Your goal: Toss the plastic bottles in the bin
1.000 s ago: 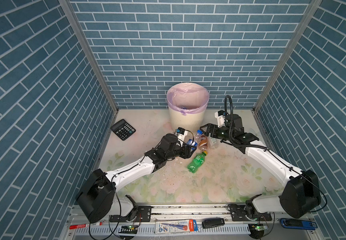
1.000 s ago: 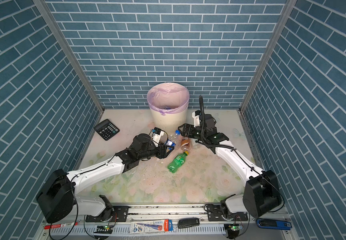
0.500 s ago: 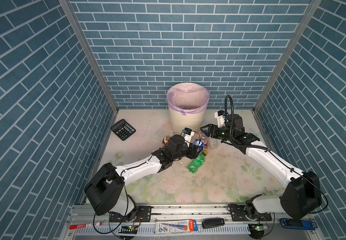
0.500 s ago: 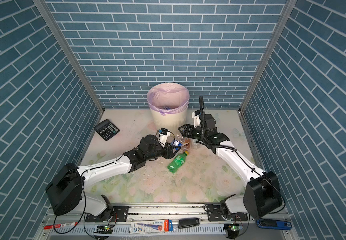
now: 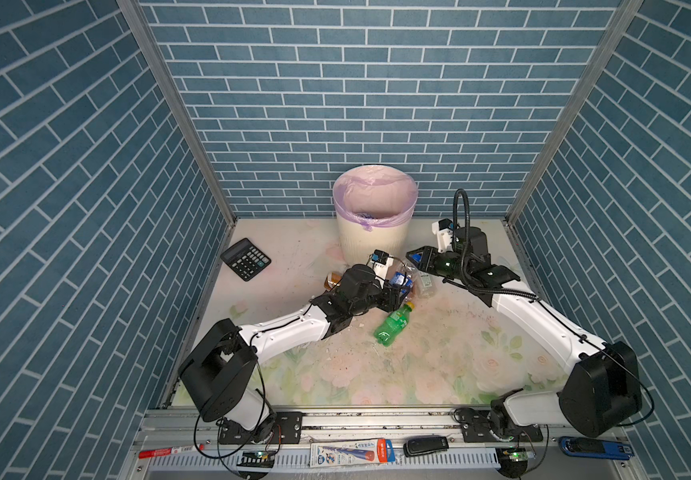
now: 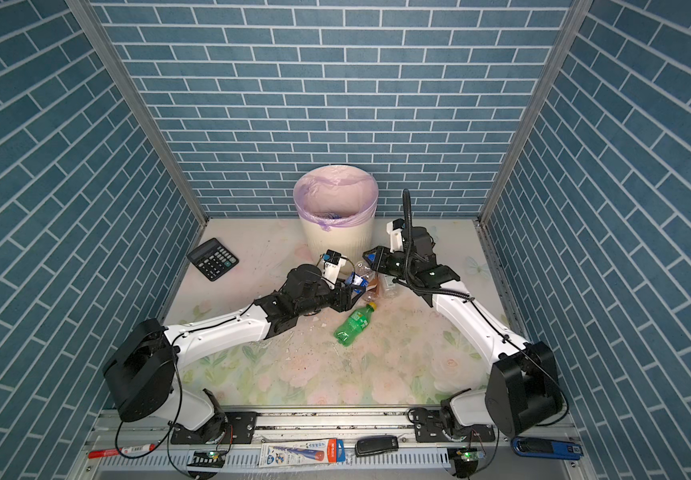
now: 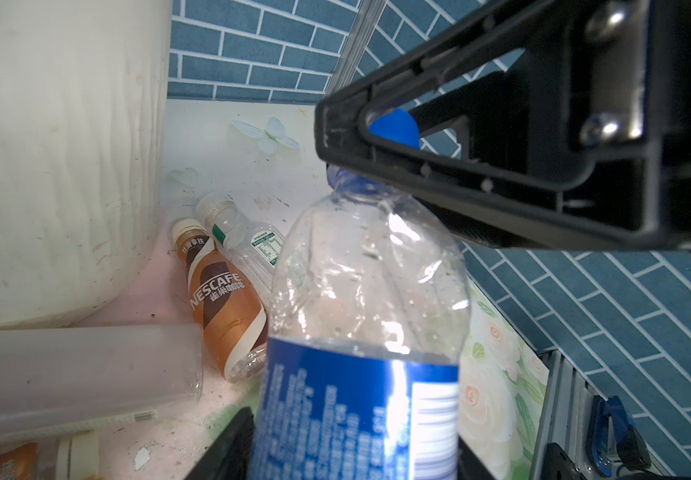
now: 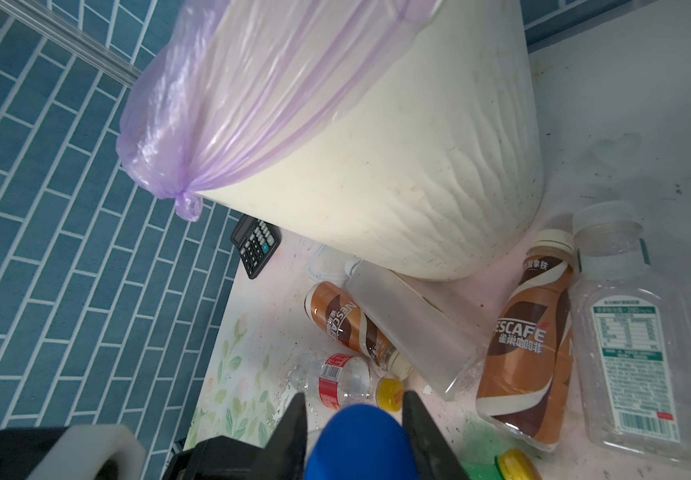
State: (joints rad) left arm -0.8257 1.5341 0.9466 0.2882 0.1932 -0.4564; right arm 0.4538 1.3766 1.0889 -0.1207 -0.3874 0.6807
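Two grippers shared one crinkled clear bottle with a glossy blue label. The left gripper clenched its body. The right gripper bracketed its rounded blue cap, but whether it pinched I could not tell. The bottle hung beside the ribbed cream bin, near the bench's back edge.

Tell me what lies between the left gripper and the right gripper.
A clear blue-labelled bottle bridges them: its body in the left gripper, its blue cap between the jaws of the right gripper. Both wrist views show this.
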